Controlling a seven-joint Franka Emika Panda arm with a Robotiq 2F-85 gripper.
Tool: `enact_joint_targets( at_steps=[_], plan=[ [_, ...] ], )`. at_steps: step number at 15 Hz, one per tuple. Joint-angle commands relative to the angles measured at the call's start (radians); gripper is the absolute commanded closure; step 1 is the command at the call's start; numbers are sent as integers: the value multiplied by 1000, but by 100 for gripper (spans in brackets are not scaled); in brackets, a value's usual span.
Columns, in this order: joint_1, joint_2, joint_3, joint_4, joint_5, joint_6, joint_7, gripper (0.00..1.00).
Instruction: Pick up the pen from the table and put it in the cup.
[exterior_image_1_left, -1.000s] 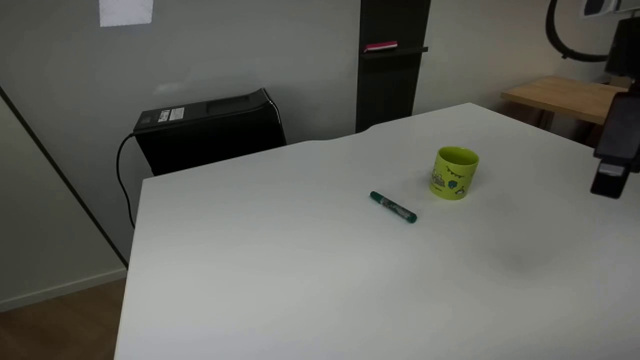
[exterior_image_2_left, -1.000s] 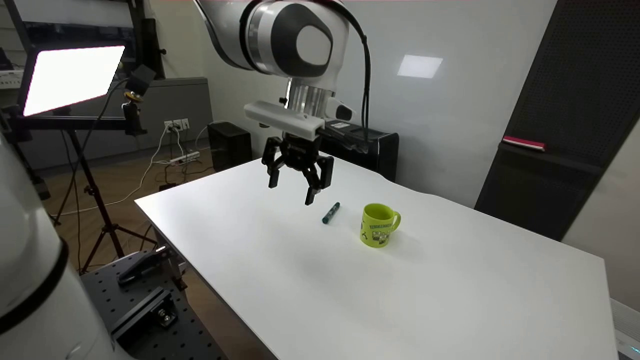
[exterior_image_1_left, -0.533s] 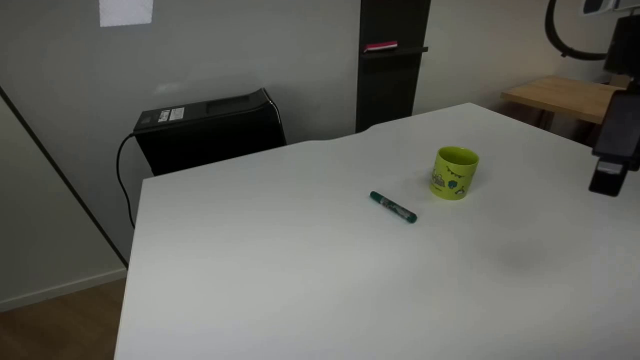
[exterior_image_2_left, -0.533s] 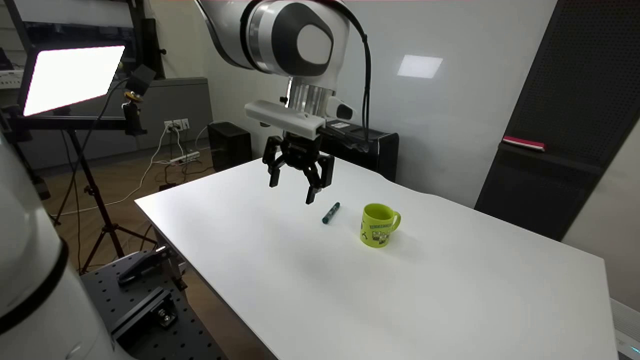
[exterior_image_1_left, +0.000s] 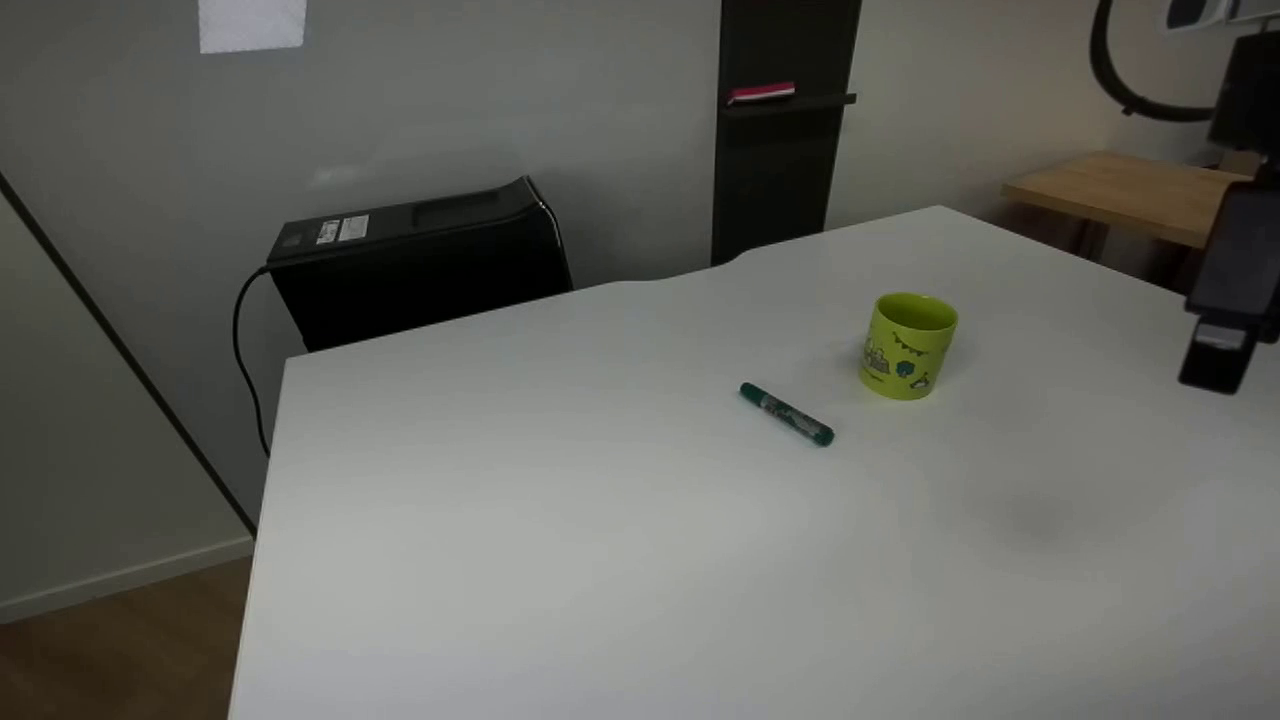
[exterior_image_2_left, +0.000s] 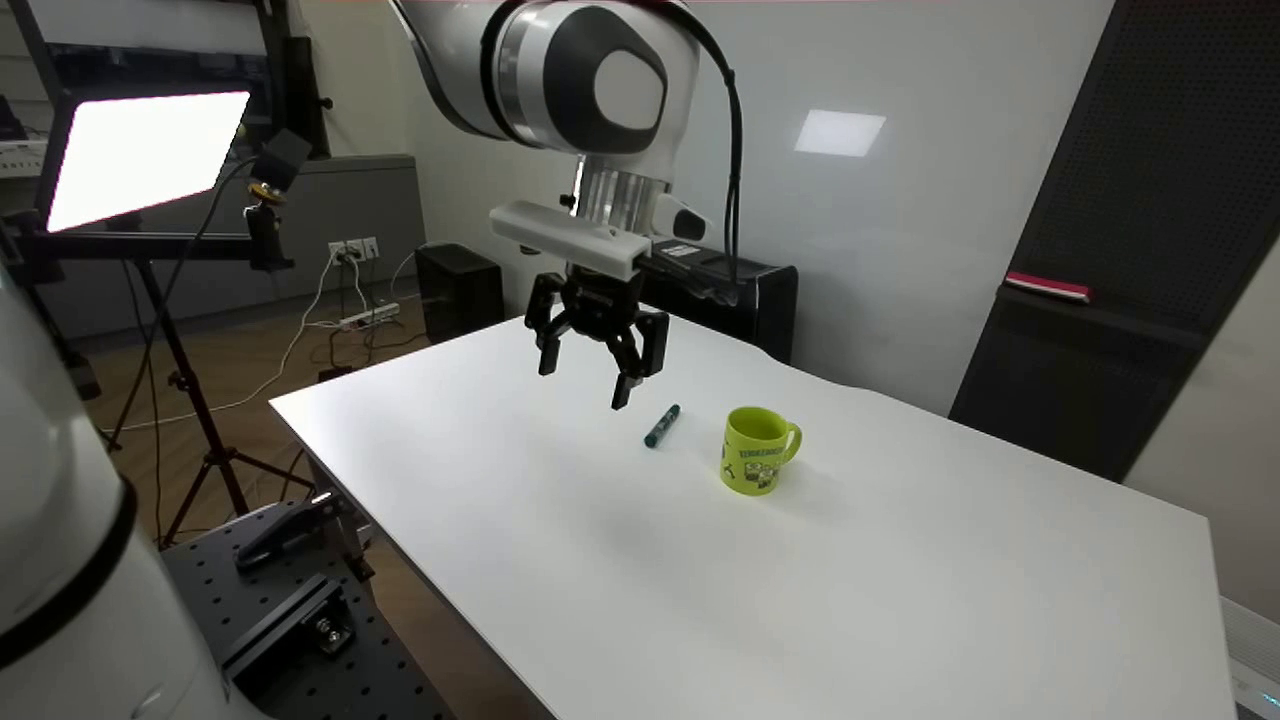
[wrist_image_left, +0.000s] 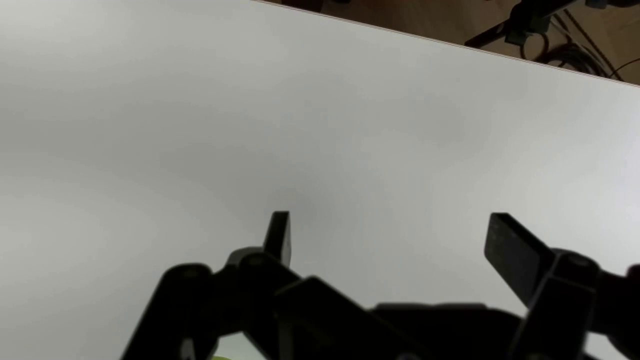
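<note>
Claw (wrist_image_left: 388, 220): I hold it raised over the table (exterior_image_2_left: 900, 600), my two fingers (wrist_image_left: 514, 252) standing wide apart; the table's white surface shows between them in the wrist view.
Pen (exterior_image_1_left: 787, 414): dark green; I see it in both exterior views, lying flat on the table near the cup (exterior_image_1_left: 908, 352), apart from the cup and from my fingers.
Cup: yellow-green, upright on the table, mouth up, dark print on its side.

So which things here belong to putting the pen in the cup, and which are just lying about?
Belong to the job:
green pen
yellow-green cup
white table
open hand

Just around:
bright light panel
labelled black box
small red item
light wooden table
</note>
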Motion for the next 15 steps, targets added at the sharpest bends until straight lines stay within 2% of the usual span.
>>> enact_joint_targets(
  at_steps=[1, 6, 10, 15],
  plan=[
    [-20, 57, -13, 42, -13, 17, -10, 0],
    [-56, 144, -33, 104, -36, 161, -34, 0],
    [-73, 249, -36, 199, -57, 270, -29, 0],
    [-72, 385, -15, 333, -54, 283, -47, 0]
  ],
)
